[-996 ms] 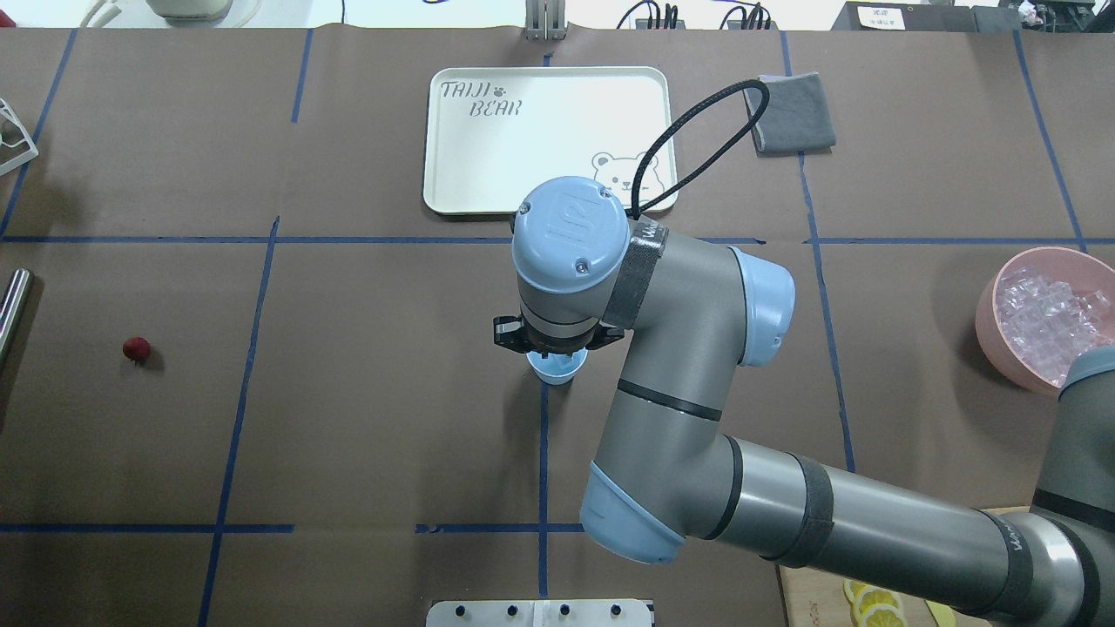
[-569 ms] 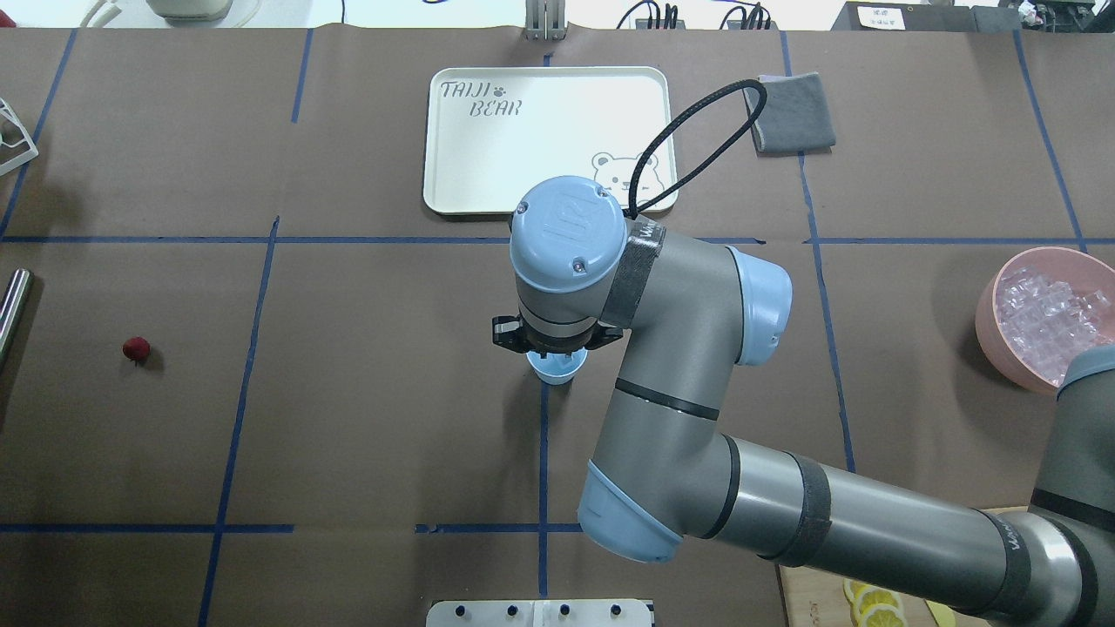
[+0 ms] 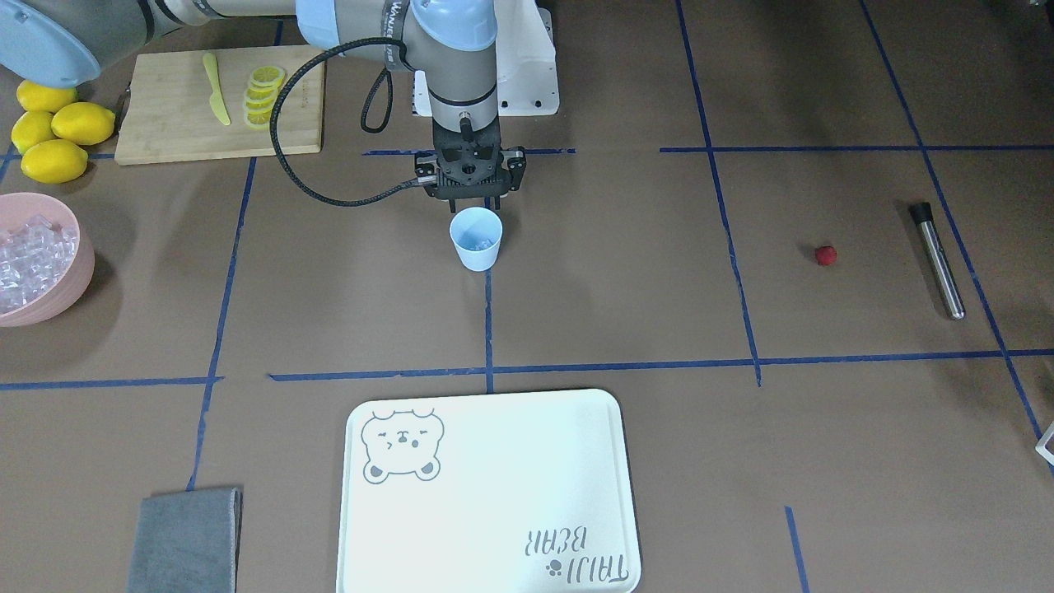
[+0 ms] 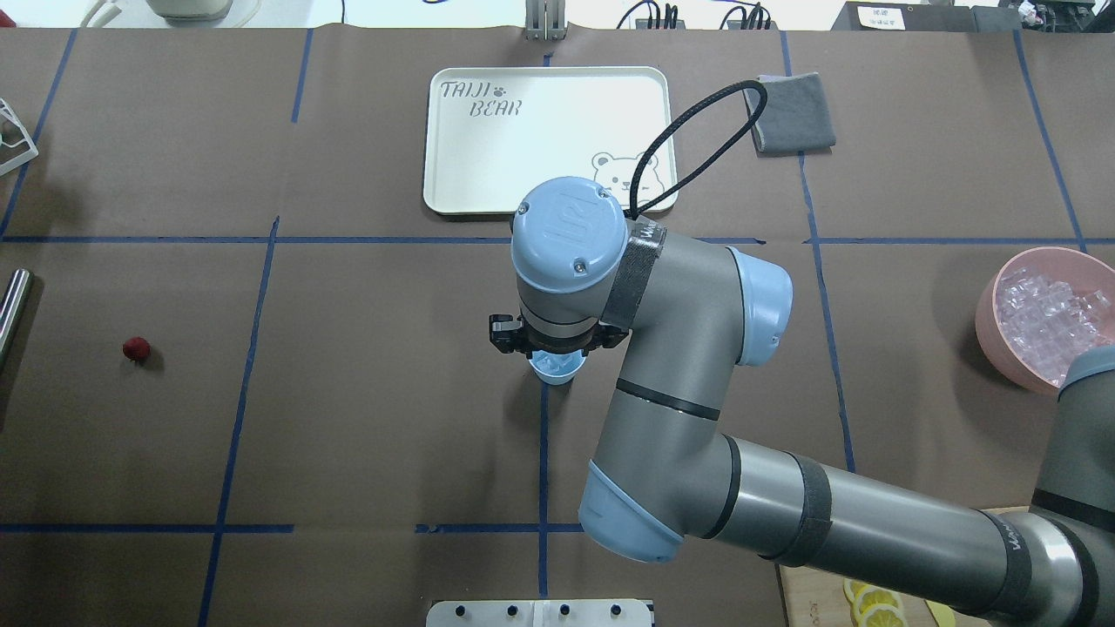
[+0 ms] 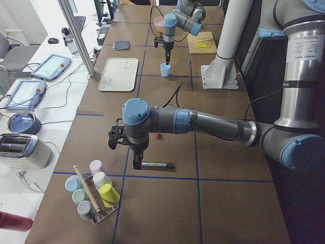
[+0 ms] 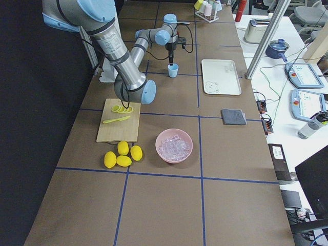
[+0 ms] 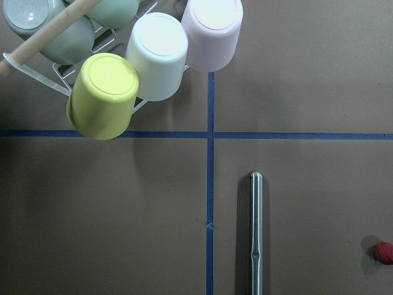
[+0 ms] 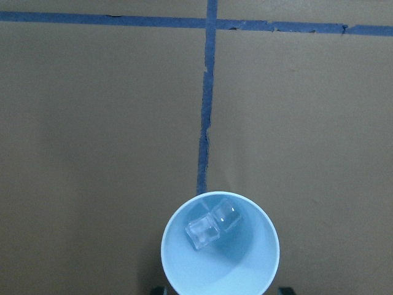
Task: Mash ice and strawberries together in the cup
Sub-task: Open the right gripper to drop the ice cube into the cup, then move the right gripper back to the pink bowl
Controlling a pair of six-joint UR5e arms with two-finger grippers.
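Pale-blue cup [image 3: 476, 249] holding ice [image 8: 212, 225] stands directly below the right gripper [image 3: 473, 201].

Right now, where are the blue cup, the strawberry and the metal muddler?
blue cup [image 3: 477, 257]: front-facing view, its outer wall.
strawberry [image 3: 826, 255]: front-facing view, middle of the berry.
metal muddler [image 3: 937, 262]: front-facing view, middle of its shaft.

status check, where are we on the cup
Right gripper open over cup, two ice cubes inside. Left gripper by metal muddler, state unclear. Strawberry on table, away from the cup.
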